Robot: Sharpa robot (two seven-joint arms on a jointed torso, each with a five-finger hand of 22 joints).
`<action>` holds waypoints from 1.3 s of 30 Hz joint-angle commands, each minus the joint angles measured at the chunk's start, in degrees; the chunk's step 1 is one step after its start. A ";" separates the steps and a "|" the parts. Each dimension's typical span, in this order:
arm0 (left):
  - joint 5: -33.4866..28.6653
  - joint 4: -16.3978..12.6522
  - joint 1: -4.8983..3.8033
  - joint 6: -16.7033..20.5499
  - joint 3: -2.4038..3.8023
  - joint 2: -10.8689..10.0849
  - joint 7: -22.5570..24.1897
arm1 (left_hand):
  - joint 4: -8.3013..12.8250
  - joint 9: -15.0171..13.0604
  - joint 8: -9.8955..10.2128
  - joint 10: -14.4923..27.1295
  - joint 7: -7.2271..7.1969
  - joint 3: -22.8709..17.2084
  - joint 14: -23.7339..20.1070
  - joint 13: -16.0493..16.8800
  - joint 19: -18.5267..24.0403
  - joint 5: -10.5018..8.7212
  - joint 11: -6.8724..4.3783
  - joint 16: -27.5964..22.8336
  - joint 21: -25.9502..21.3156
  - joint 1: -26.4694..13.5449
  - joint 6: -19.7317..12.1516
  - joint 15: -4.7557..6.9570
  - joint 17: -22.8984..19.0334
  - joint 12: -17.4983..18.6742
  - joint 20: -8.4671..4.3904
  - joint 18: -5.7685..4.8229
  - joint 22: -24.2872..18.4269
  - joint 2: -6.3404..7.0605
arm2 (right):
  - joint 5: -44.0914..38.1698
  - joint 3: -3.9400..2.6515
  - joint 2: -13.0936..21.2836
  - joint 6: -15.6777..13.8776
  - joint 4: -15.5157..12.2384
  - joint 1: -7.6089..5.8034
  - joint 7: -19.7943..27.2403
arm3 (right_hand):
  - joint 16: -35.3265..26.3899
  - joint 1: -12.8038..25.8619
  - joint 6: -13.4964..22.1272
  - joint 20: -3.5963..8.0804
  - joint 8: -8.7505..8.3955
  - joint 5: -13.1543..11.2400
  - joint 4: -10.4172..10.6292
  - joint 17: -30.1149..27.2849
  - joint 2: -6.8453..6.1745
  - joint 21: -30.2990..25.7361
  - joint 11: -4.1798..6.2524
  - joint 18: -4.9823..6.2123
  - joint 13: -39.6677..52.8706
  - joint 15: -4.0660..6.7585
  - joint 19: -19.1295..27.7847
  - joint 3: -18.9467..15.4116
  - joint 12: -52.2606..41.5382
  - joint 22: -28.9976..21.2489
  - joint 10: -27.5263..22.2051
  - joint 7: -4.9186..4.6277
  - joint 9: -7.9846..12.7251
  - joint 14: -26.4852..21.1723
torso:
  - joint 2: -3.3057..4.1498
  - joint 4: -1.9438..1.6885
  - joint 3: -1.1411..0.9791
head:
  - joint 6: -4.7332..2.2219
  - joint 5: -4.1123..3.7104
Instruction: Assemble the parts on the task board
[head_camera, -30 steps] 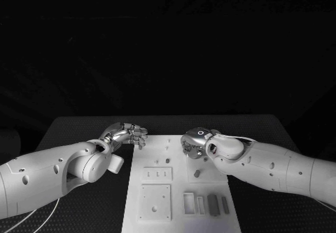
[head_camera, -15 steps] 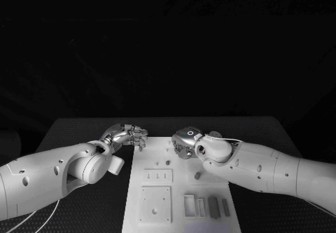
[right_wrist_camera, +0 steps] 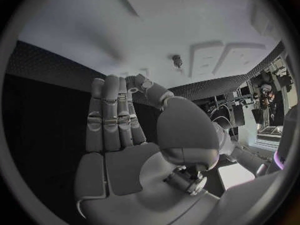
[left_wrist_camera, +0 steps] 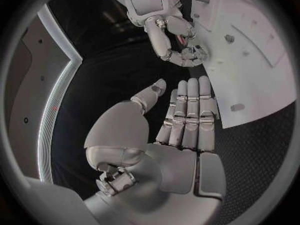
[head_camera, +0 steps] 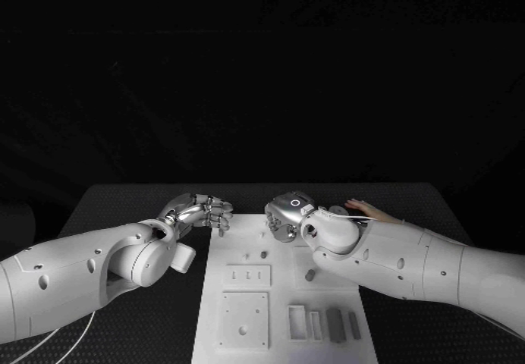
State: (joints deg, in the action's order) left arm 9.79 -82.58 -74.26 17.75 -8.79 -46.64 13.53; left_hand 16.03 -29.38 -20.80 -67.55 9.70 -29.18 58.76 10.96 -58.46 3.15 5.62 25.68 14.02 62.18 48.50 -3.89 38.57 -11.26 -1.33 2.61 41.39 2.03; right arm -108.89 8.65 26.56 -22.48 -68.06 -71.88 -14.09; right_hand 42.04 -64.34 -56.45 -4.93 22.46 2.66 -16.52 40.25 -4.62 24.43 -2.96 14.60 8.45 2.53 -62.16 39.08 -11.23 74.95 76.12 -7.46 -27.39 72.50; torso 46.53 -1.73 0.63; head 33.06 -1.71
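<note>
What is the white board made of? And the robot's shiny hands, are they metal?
The task board looks like matte white plastic: smooth, even, no shine, with neat holes and raised blocks. Painted material is possible. The left hand and right hand look like polished silver metal, since they catch bright glints, though metallic-coated plastic would look similar.

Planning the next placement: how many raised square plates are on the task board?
2. The smaller plate sits left of middle on the task board; the larger plate lies just nearer the robot. The right arm covers part of the board, so others may be hidden.
</note>
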 commanded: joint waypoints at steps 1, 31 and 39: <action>-0.21 -0.03 -0.09 -0.25 0.06 0.16 0.51 | 0.17 0.04 0.19 0.09 0.24 0.10 0.00 0.07 0.04 0.19 0.36 -0.32 -0.33 -0.43 -0.20 -0.28 0.07 0.23 -0.21 0.36 0.06 0.13 | -1.56 -0.01 -0.38 -1.85 0.19 -0.06 -0.79 | 0.40 -0.70 -1.68 0.09 0.15 0.22 -0.12 0.09 0.02 0.21 -0.08 0.40 0.04 0.26 -0.25 0.39 0.27 1.44 0.22 1.20 -0.99 -0.01 | 0.00 0.09 -0.04 | -0.04 0.17; -0.21 0.54 -0.11 -0.47 0.08 1.13 0.50 | 0.19 0.03 0.25 0.07 0.27 0.10 0.03 0.14 0.05 0.18 0.38 -0.53 -0.41 -0.42 -0.23 -0.30 0.27 0.39 -0.19 0.35 0.09 0.17 | -4.29 0.20 -5.77 -1.13 6.88 0.50 0.04 | 0.53 -0.79 -1.81 0.13 0.08 0.22 -0.10 0.21 -0.19 0.51 -0.05 0.40 0.15 0.30 -0.22 0.56 0.40 1.43 0.34 1.23 -1.02 -0.02 | 0.04 0.13 -0.05 | -0.12 0.63; -0.21 0.58 -0.12 -0.46 0.08 1.19 0.50 | 0.20 0.02 0.26 0.06 0.27 0.09 0.04 0.15 0.05 0.19 0.39 -0.59 -0.43 -0.42 -0.24 -0.30 0.32 0.42 -0.19 0.35 0.10 0.17 | -4.23 0.31 -6.35 -0.61 7.69 0.79 0.30 | 0.53 -0.78 -1.79 0.12 0.03 0.22 -0.09 0.22 -0.22 0.56 -0.06 0.40 0.17 0.28 -0.15 0.60 0.47 1.42 0.32 1.22 -1.01 -0.07 | 0.05 0.14 -0.07 | -0.03 0.76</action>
State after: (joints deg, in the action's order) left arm 9.77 -81.89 -74.29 17.73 -8.77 -45.56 13.53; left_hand 16.04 -29.38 -20.80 -67.55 9.70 -29.18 58.76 11.05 -58.46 3.15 5.62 25.46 13.80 62.19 48.50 -3.89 38.80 -10.99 -1.33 2.58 41.42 2.03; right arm -112.20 8.93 20.38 -24.07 -60.50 -71.15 -14.27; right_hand 42.26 -64.66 -56.46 -4.94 22.27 2.68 -16.52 40.41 -4.76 24.72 -2.97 14.55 8.57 2.49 -62.15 39.38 -11.00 74.93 76.08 -7.44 -27.41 72.48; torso 46.57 -1.60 0.56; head 33.00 -1.04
